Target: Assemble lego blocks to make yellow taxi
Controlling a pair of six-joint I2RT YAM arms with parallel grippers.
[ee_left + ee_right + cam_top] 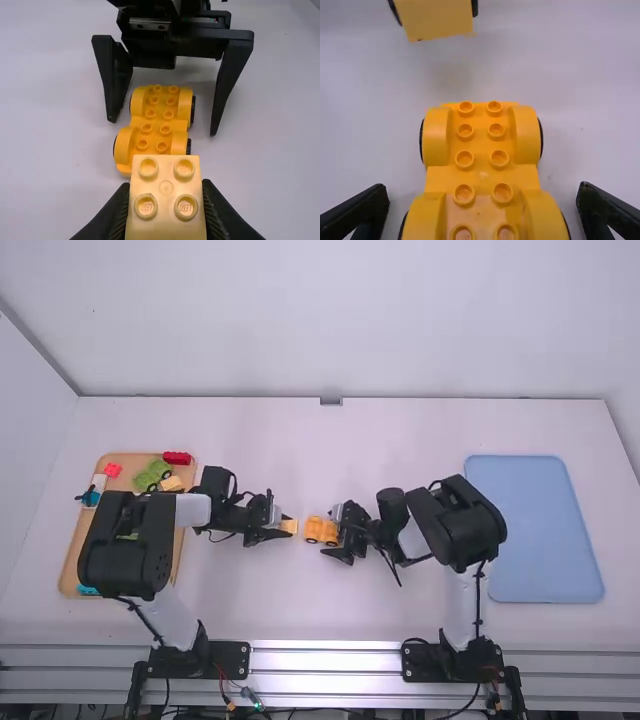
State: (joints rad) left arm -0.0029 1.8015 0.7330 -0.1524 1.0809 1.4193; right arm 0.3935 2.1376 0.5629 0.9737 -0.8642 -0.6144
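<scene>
Plainly studded yellow wheeled base between right jaws, spread wide; left jaws clamped on pale-yellow block.

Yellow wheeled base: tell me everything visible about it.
The yellow wheeled base looks like glossy plastic, orange-yellow, with two lengthwise rows of round studs on top, rounded fenders at both ends and dark wheels outside them. It stands upright, studs up, on the white table, between the two arms. The right end effector is open astride it, a gap on each side, so it is not gripped. No block sits on its visible studs.
</scene>
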